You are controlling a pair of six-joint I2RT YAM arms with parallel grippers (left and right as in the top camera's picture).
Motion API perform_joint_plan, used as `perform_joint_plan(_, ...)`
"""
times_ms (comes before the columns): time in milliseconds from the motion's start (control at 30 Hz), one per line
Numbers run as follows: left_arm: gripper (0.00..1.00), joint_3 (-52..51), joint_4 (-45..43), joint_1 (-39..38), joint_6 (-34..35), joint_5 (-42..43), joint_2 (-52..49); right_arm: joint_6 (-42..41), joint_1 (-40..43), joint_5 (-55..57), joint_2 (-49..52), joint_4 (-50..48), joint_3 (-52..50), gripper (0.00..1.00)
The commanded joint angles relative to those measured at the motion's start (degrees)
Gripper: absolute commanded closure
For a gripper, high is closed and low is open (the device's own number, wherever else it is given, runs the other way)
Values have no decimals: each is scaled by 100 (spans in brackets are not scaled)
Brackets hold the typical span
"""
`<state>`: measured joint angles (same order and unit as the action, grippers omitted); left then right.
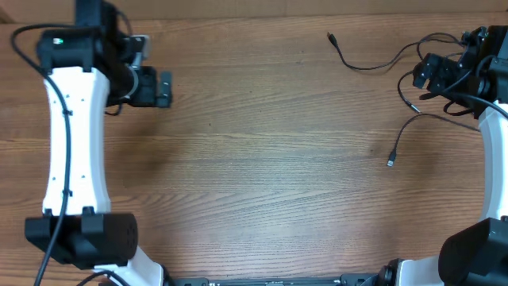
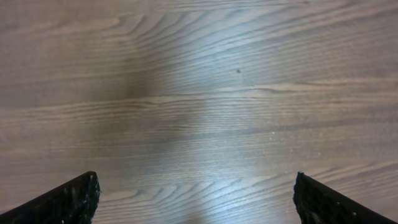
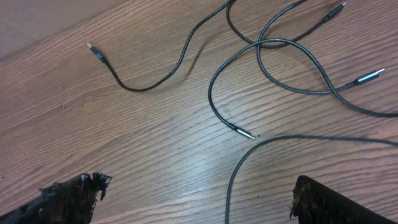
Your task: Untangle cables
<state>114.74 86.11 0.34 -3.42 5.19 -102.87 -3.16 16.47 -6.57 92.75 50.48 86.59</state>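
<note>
Okay, left gripper (image 1: 165, 89) first: jaws spread wide, nothing between them. In its wrist view we see only bare wooden table (image 2: 199, 93) between the two fingers (image 2: 68, 199). It sits upper left in the overhead frame, well apart from the cables (image 3: 273, 43).

The right gripper (image 3: 199, 202) is also wide open and holds nothing. It hovers at the upper right edge of the overhead frame, over the cords there. It does not touch any.

The cables are thin black cords lying on the wood. In the right wrist view we count four plug ends (image 3: 93, 51): one upper left, one at centre, one at the right, one in the top right corner. Cords cross each other in the upper middle of that frame. Another cord arcs from the bottom edge out to the right edge.

In the overhead view one cord trails left toward the top centre. Another drops to a plug at mid-right.
</note>
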Motion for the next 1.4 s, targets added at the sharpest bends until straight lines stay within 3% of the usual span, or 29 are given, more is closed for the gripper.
perform_joint_plan(0, 0, 11, 13, -452, -109, -549, 599, 24, -2, 52, 17, -20, 111, 0)
perform_joint_plan(200, 0, 11, -254, -933, -306, -584, 1137, 24, -2, 52, 17, -20, 111, 0)
perform_joint_plan(400, 1, -367, -1661, -949, -304, -393, 1978, 24, -2, 52, 17, -20, 111, 0)
perform_joint_plan(667, 0, -2498, -4301, -938, -304, -127, 3757, 24, -2, 52, 17, -20, 111, 0)
perform_joint_plan(1100, 1, -5659, -6566, -918, -815, -129, 6721, 24, -2, 52, 17, -20, 111, 0)
perform_joint_plan(1367, 0, -8041, -8474, -544, 120, -68, 8303, 24, -2, 52, 17, -20, 111, 0)
